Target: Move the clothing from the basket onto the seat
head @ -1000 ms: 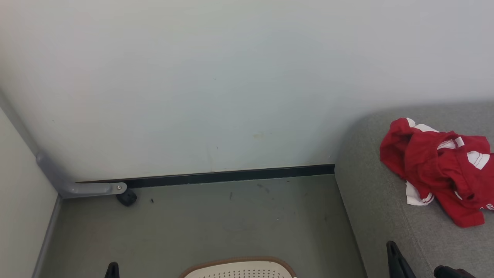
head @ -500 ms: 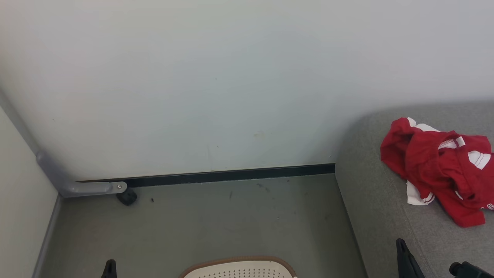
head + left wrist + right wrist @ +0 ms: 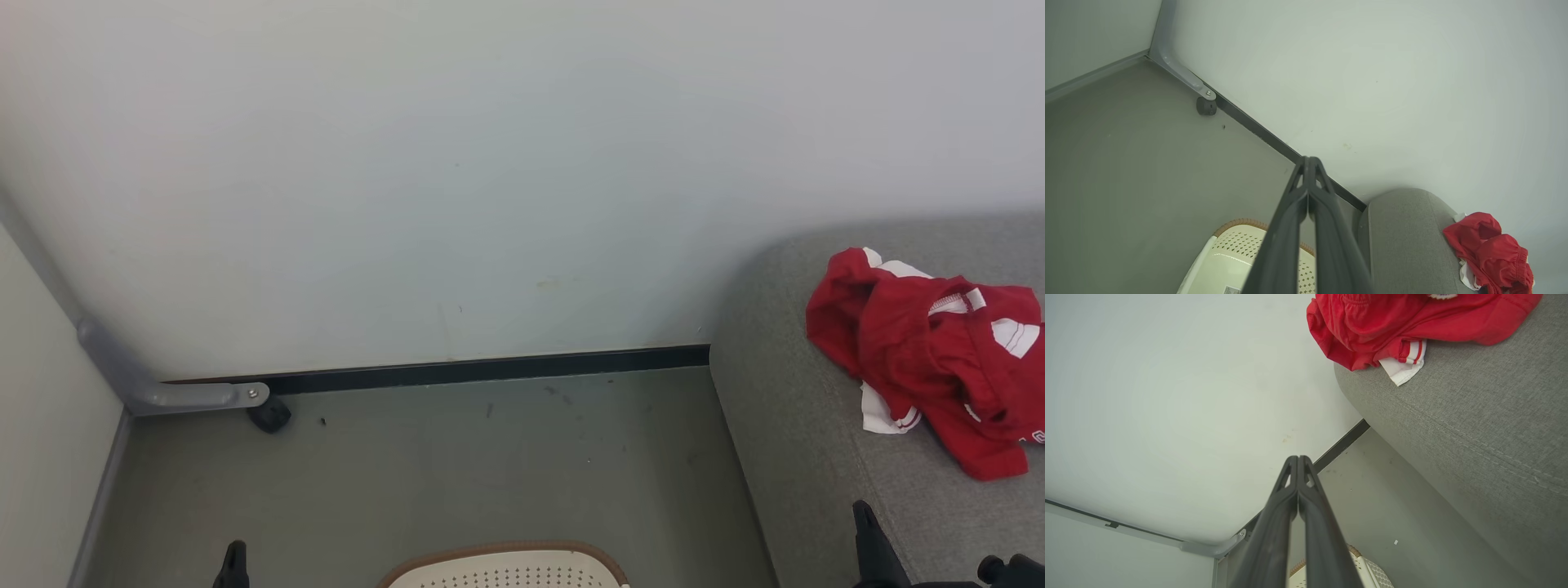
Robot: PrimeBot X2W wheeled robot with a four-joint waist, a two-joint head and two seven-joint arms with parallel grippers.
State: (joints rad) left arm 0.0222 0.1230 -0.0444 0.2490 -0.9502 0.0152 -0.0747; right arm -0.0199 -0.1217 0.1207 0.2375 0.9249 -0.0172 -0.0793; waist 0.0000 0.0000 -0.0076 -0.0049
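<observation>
The clothing (image 3: 922,359) lies bunched on the seat (image 3: 816,457), close to its rounded end by the wall (image 3: 490,163), so a nudge from your right end effector (image 3: 1298,459) could tip it to the floor (image 3: 490,465). Both that and the left end effector (image 3: 1309,161) are pinched together on nothing. Most of the basket (image 3: 506,570) is cut off, so a leftover garment may go unnoticed
</observation>
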